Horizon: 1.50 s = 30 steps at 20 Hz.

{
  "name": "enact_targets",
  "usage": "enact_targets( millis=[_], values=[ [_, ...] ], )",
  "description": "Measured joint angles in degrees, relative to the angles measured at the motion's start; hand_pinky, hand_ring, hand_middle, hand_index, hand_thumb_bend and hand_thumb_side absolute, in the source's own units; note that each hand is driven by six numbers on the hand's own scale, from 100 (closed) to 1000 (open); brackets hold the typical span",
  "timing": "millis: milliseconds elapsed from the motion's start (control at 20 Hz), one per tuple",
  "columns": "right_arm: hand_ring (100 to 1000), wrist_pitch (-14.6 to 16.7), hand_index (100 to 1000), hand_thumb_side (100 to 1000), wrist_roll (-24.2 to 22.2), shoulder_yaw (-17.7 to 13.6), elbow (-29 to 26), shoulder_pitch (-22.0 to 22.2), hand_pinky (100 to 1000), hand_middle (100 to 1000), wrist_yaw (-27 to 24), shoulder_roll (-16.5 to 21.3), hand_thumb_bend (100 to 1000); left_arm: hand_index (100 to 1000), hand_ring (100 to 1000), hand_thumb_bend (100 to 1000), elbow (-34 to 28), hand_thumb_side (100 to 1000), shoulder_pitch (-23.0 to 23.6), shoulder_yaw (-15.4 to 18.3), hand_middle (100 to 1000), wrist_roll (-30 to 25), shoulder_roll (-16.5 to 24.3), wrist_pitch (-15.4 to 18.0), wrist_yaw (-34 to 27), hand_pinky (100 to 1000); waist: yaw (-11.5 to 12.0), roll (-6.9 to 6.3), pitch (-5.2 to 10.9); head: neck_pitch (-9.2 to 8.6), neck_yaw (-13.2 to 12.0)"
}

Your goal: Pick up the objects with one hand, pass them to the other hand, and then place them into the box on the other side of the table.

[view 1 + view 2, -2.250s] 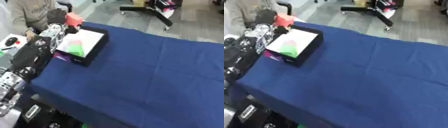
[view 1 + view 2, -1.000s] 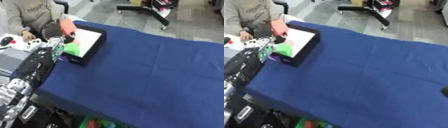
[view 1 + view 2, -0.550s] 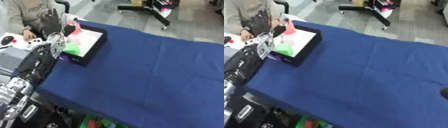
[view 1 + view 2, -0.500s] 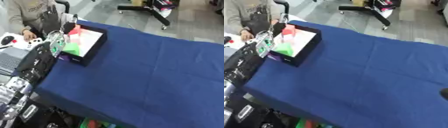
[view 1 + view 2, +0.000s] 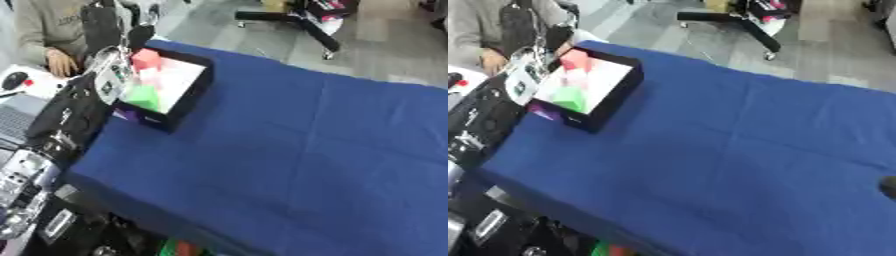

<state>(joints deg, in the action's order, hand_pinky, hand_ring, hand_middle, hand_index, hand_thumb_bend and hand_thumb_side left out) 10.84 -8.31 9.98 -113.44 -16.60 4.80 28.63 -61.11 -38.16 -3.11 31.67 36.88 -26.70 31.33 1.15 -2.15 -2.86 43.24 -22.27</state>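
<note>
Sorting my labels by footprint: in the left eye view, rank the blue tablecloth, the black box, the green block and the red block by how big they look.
1. Blue tablecloth, by far.
2. Black box.
3. Green block and red block look alike in size; the red one lies farther away, so I won't rank them.

We saw both views evenly and brightly lit, with no hard shadows or glare on the tabletop [image 5: 306, 150]. Everything was soft with motion blur, worst at the left edge, where the box [image 5: 166, 90] and its contents smeared into patches of colour.

right hand [image 5: 889, 187] cut off, left hand [image 5: 114, 75] blurred
</note>
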Motion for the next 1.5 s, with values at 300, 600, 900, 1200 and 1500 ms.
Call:
enact_targets(
  millis=[300, 600, 900, 1200, 1500],
  values=[
    [1000, 0.0, 939, 522, 0.1, -0.1, 0.0, 0.4, 903, 936, 0.4, 0.0, 681, 945, 806, 249, -14.4, 929, 4.1, 0.0, 797, -2.2, 0.9, 4.2, -9.8, 1000, 0.0, 0.18, -0.05, 0.0, 2.5],
    [1000, 0.1, 938, 529, 1.7, -1.3, 0.0, 0.8, 902, 940, 0.6, -0.7, 673, 910, 763, 227, -33.5, 883, 10.6, 1.1, 764, -1.6, -0.4, 14.0, -25.8, 983, -0.7, 1.3, -0.48, -0.04, 9.7],
    [1000, 0.3, 934, 524, 4.9, -3.5, 0.0, 2.6, 897, 941, 0.6, -2.6, 660, 894, 740, 192, -48.9, 855, 16.7, 1.8, 743, -2.6, -6.9, 21.9, -31.4, 968, -1.7, 2.82, -1.12, 0.51, 17.4],
    [1000, 0.0, 923, 463, 7.4, -4.9, 0.0, 5.1, 884, 937, 1.6, -6.3, 598, 876, 721, 162, -52.2, 843, 19.1, 0.4, 720, -6.4, -14.6, 28.2, -30.7, 967, -1.9, 3.58, -1.73, 0.57, 21.3],
    [1000, -0.5, 913, 453, 8.9, -5.3, 0.6, 7.6, 872, 928, 3.3, -10.4, 573, 871, 716, 156, -52.3, 855, 22.9, -3.1, 711, -8.9, -21.3, 30.7, -30.5, 973, -2.7, 3.74, -1.75, 0.71, 23.9]
  ],
)
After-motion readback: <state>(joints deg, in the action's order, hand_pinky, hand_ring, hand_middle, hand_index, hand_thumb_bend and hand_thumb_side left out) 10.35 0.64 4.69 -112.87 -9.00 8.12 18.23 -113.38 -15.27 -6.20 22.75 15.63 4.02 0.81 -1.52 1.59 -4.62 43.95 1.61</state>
